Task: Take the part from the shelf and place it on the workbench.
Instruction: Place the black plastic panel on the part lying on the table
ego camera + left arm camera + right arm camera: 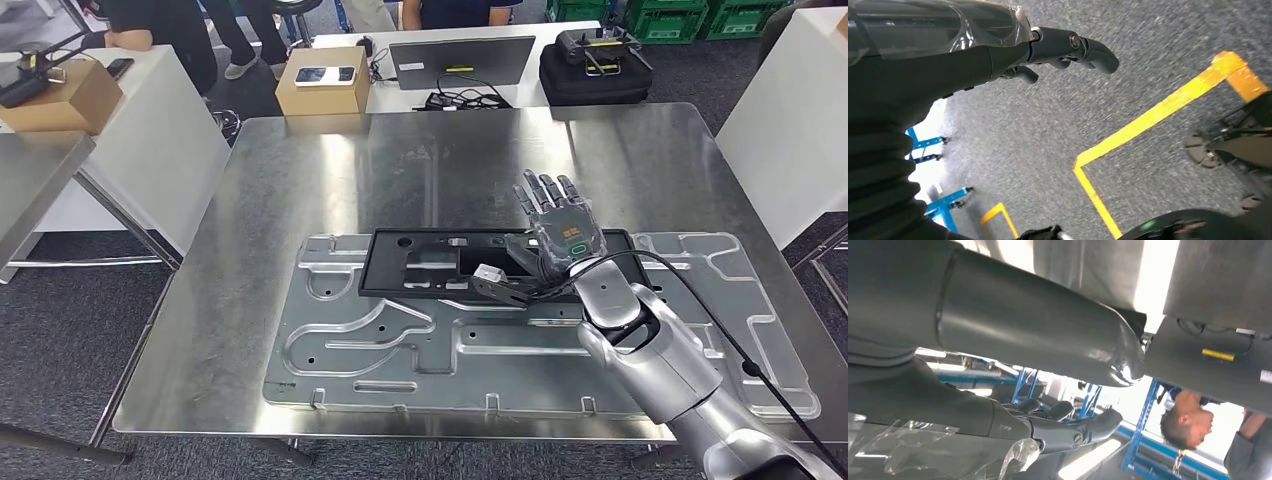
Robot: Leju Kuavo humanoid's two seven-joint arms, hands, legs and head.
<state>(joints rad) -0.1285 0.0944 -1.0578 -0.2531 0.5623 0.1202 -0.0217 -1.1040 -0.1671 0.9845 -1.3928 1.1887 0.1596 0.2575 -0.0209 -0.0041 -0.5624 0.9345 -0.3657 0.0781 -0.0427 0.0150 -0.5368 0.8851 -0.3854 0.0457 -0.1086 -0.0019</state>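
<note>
Already down: the flat black rectangular frame part with cut-outs [440,264] lies on the large silver stamped metal panel [380,350], which itself rests on the stainless steel workbench [300,170].

- Long axis of the part runs left to right across the bench, parallel to the bench's near edge.
- Right hand [556,228] is at the part's right end, palm down, fingers spread and pointing away from the robot. From the head view the fingers look splayed rather than wrapped round anything; the thumb side sits over the frame's right portion, near a small white tag or connector [490,272]. Contact there is hidden, so I cannot tell whether the hand has let go or is pinching the edge.
- Right arm is far the nearer; any release or nudge would fall to it.
- Left hand [1068,47] hangs low with dark fingers curled in, nothing in them, above grey speckled floor [1038,150] marked with yellow tape lines [1158,115].

Views compared: head view gives the layout of part, panel and bench. Right wrist view looks along the underside of the right hand [1063,422], with clear plastic wrap on it, dark fingers extended; it shows blue racking [1143,425] and a person [1188,420] beyond, but not the part.

Judgement: placement looks essentially done; remaining call is a clean lift-off without dragging the frame.
</note>
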